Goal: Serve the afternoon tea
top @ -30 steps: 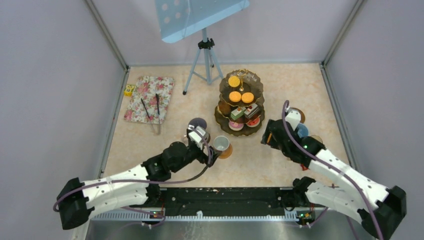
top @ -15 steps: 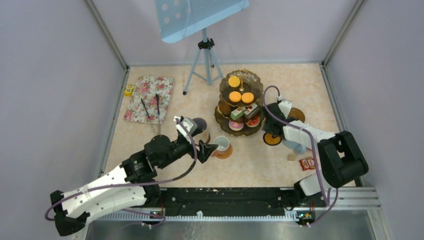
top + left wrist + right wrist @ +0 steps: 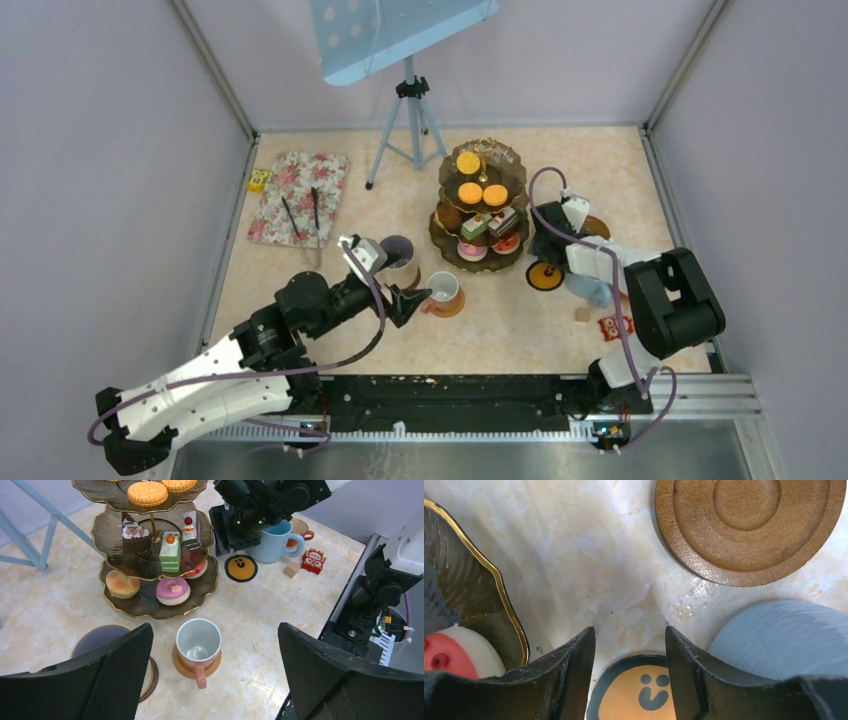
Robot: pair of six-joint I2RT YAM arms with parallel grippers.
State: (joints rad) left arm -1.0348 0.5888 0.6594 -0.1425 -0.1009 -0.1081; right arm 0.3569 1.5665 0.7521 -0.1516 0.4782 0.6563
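Right gripper hangs spread and empty just behind the smiley coaster, blue mug just beside, toward the worktop right edge.

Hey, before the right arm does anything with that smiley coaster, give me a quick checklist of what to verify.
1. Right gripper open and empty: ok.
2. Smiley coaster flat, nothing on it: ok.
3. Blue mug upright beside that coaster: ok.
4. Clearance to the cake stand rim: cannot tell, it looks close.
5. Left gripper open, no contact seen with the small mug: ok.
6. Small mug seated on its brown coaster: ok.
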